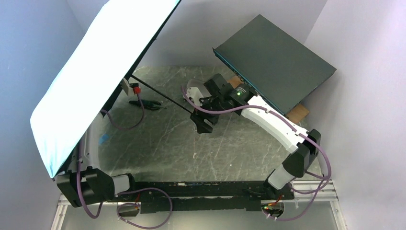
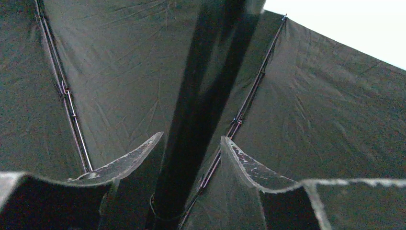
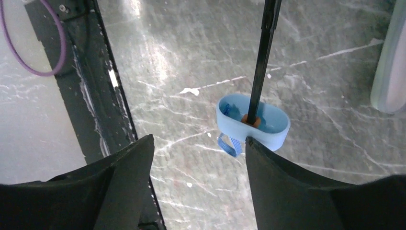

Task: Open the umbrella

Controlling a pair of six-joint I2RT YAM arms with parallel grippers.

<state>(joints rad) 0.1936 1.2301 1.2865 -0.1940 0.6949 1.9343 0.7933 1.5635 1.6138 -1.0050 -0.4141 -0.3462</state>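
Observation:
The umbrella is open. Its sky-blue canopy (image 1: 95, 72) stands tilted over the table's left side and hides my left gripper in the top view. In the left wrist view the black lining (image 2: 119, 72) and ribs fill the frame, and my left gripper (image 2: 191, 139) is shut on the thick black shaft (image 2: 191, 124). The thin shaft (image 1: 163, 96) slants down to the right. My right gripper (image 1: 203, 123) is open and empty. In the right wrist view, where that gripper (image 3: 198, 143) shows, the small light-blue handle (image 3: 234, 125) with its strap lies just off the right fingertip, low over the table.
A big dark-grey flat box (image 1: 273, 60) leans at the back right on a brown block (image 1: 298, 112). A pale oblong case (image 1: 194, 88) lies behind the right gripper, also at the right wrist view's edge (image 3: 390, 62). A black tool (image 1: 146, 103) lies by the canopy. The black base rail (image 1: 191, 189) runs along the near edge.

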